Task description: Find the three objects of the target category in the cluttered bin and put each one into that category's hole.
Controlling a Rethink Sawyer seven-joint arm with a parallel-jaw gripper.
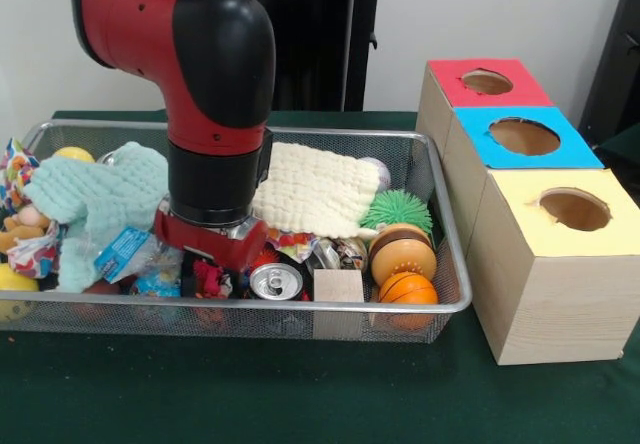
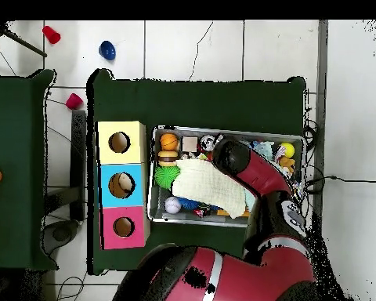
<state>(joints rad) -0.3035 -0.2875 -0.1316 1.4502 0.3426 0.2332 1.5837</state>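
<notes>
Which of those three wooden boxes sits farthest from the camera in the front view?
The red-topped wooden box, behind the blue-topped box and the nearest, yellow-topped box.

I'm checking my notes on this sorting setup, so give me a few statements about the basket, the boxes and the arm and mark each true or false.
1. The arm reaches down into the wire basket. True.
2. The box with the blue top stands between the red-topped box and the yellow-topped box. True.
3. The cream cloth lies on the table outside the basket. False: it lies inside the basket, beside the arm.
4. A soda can sits near the basket's front wall. True.
5. The green spiky ball rests on the blue-topped box. False: it is in the basket, by the cream cloth.
6. The mint cloth hangs over the yellow-topped box. False: it lies in the basket.
</notes>
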